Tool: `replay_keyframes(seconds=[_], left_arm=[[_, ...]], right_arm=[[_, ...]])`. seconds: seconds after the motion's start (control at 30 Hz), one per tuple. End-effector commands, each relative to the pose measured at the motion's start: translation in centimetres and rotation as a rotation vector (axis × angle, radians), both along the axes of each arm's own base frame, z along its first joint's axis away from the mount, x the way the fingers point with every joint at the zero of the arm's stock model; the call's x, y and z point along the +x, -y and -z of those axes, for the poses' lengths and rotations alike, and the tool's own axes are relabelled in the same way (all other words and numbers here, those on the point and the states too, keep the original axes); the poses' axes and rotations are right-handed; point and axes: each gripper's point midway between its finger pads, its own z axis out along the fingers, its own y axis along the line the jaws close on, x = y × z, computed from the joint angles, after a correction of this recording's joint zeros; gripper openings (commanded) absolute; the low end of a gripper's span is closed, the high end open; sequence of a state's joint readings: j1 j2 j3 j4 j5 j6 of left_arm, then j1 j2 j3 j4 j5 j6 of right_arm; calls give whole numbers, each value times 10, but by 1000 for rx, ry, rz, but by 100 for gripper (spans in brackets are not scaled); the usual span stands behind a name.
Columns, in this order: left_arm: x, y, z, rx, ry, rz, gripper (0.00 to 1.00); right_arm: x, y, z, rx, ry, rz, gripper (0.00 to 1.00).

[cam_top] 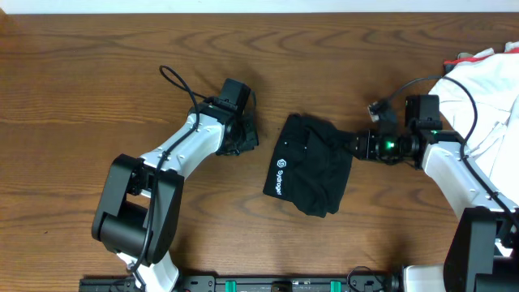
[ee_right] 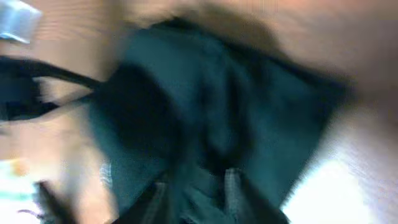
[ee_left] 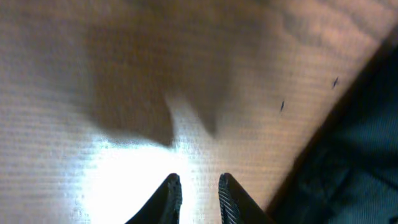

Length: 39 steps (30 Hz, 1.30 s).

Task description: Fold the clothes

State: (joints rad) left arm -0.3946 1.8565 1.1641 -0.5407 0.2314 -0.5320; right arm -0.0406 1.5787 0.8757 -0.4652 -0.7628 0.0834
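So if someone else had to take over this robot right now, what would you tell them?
Left gripper: slightly open and empty, over the bare table beside the shirt.
Right gripper: at the shirt's right edge with fabric between its fingers. The view is too blurred to say whether it grips.
Shirt: black, in a rough bundle mid-table, white logo facing up.
Done: gathered into a compact shape, but uneven.
Left to do: probably flatten it and neaten the folds.
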Motion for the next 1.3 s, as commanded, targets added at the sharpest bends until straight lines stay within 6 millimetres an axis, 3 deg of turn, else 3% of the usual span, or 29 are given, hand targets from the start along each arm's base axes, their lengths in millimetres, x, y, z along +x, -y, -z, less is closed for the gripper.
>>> replay_keyframes(seconds=[0.0, 0.17, 0.27, 0.37, 0.5, 0.63, 0.73, 0.87, 1.0, 1.1, 1.2, 1.27], left_arm=[[2, 4, -25, -25, 53, 46, 25], [-3, -9, -32, 34, 55, 40, 26], [-7, -12, -35, 39, 44, 32, 26], [-10, -16, -40, 40, 40, 24, 26], [-13, -21, -47, 40, 42, 17, 26], [-13, -22, -57, 33, 62, 15, 26], [-13, -21, -61, 28, 73, 14, 27], [-11, -24, -61, 45, 80, 9, 30], [-11, -24, -61, 45, 80, 9, 32], [-12, -24, -61, 45, 79, 9, 34], [-12, -24, -61, 45, 79, 9, 38], [-11, -24, -61, 44, 80, 9, 39]], right_arm=[[-8, -41, -46, 250, 118, -174, 17], [-14, -83, -54, 253, 178, -292, 11], [-12, -106, -36, 120, 149, -253, 9], [-2, -107, -7, -120, 133, -112, 11], [7, -82, 15, -418, 167, 41, 13], [-8, -4, 35, -772, 47, 255, 10], [-33, 44, 32, -935, -80, 352, 1], [-44, 61, 16, -955, -96, 324, 2], [-42, 59, -10, -879, -23, 301, 10], [-41, 53, -25, -788, 12, 302, 8], [-43, -3, -45, -529, 125, 34, 12], [-48, -29, -56, -393, 150, -52, 19]])
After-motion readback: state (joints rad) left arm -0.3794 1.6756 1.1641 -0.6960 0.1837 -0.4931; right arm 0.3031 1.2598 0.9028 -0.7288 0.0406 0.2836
